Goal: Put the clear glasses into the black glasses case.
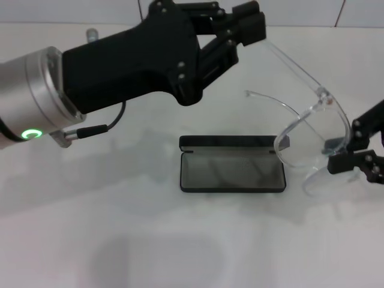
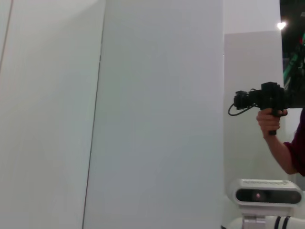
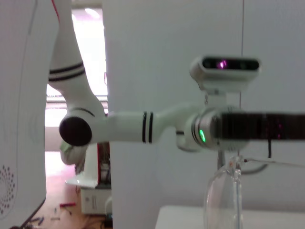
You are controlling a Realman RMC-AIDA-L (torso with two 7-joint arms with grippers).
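Note:
The clear glasses [image 1: 313,123] hang in the air over the right end of the black glasses case [image 1: 231,171], which lies open on the white table with its grey lining up and its lid edge at the back. My left gripper [image 1: 255,30] reaches in from the upper left and is closing at the tip of one glasses arm. At the right edge, my right gripper [image 1: 347,150] is shut on the lens end of the frame. The other glasses arm sticks out free toward the left. A clear lens [image 3: 223,200] also shows in the right wrist view.
The white table [image 1: 120,228] spreads around the case. The left wrist view shows a wall panel, a person holding a camera [image 2: 265,99] and a white robot camera on a white arm. The right wrist view shows my left wrist camera [image 3: 225,71] and my left arm [image 3: 143,128].

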